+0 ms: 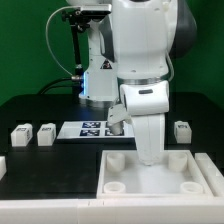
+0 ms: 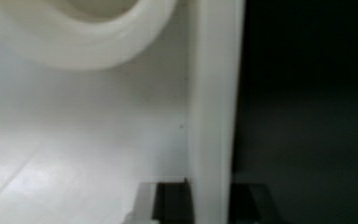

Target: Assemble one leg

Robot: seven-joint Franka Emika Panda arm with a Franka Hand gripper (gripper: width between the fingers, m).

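The white arm (image 1: pixel 140 40) fills the upper middle of the exterior frame. It reaches down to the far wall of the large white tray (image 1: pixel 105 172), which spans the lower right. I can read no brand or lettering on either. The black table (image 1: pixel 40 108) lies beneath, and a white strip runs along the bottom edge.

The marker board (image 1: pixel 88 128) sits at middle left, partly behind the arm. Its black-and-white tags are too small to decode.

The first leg (image 1: pixel 20 133) and the second leg (image 1: pixel 46 133) stand near each other at the left of the frame. The third leg (image 1: pixel 181 130) stands at the right, just behind the tray. All three are well apart from the gripper (image 1: pixel 148 160), and their dark tag faces are blurred.

In the wrist view a round socket (image 2: pixel 96 25) is cut off by the frame edge, and a tray wall (image 2: pixel 213 100) divides white floor from black table. Two dark fingers (image 2: pixel 162 205) appear to flank that wall. Whether they clamp it or stand apart from it cannot be told.
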